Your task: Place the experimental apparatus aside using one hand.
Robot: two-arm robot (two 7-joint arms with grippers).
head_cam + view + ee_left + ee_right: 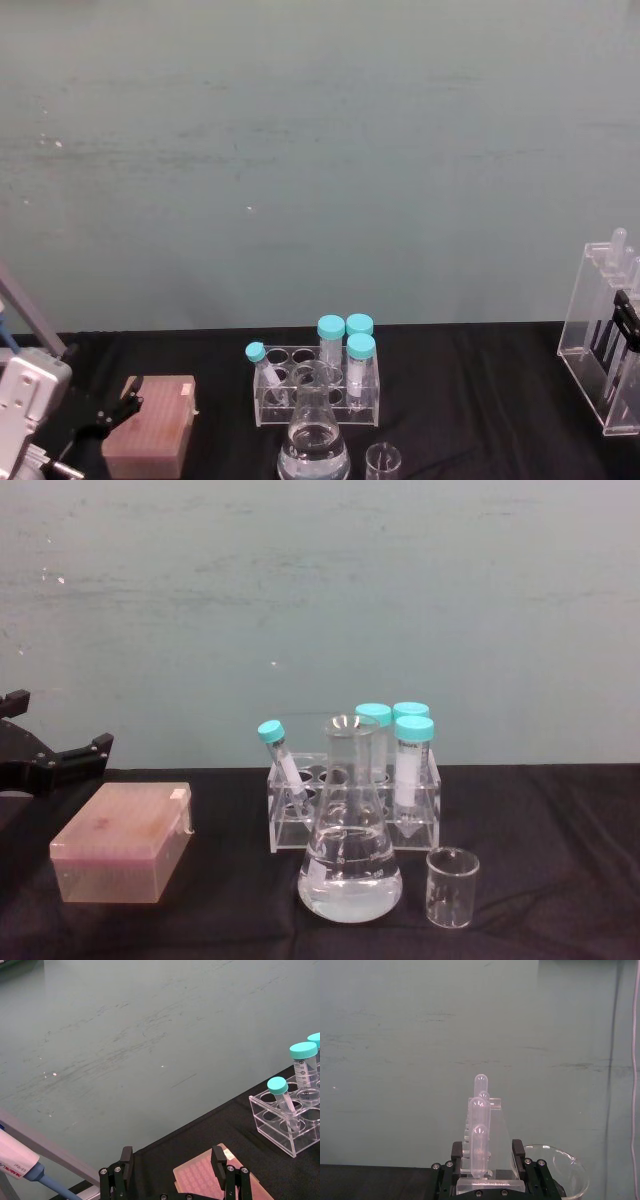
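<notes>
In the right claw (487,1154), the pipette stand (499,1135) stands upright, pipettes (480,1125) vertical

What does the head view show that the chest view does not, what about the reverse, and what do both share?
Head view adds: the tall clear stand of pipettes at the table's right edge, with the right gripper shut on it.
Chest view adds: the flask down to its base and the whole beaker.
Both share: the tube rack with blue-capped tubes, the pink box, and the open left gripper near it.
</notes>
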